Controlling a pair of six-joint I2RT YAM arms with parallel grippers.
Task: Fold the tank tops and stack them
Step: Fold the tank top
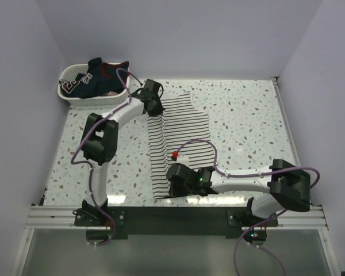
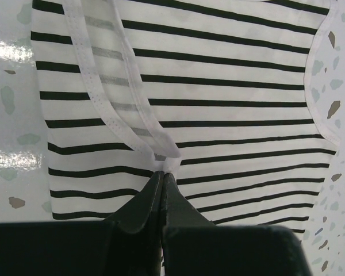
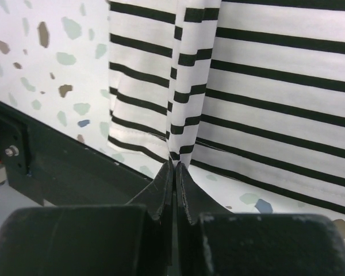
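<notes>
One striped tank top (image 1: 181, 129) is held mid-table, clamped at the edging by the left gripper (image 2: 163, 174) and at the hem by the right gripper (image 3: 173, 165). Folding is judged barely begun; other tops (image 1: 98, 81) are seen unstacked in the basket (image 1: 66, 93).

The table (image 1: 247, 115) is white, flecked with grey, brown and green chips, with a black rail (image 1: 161, 215) along its 6 o'clock edge. A striped top (image 1: 184, 123) lies through the middle, running from 12 o'clock to 6, its hem close to the near edge. A white basket (image 1: 86, 102) stands in the 10 o'clock corner.
</notes>
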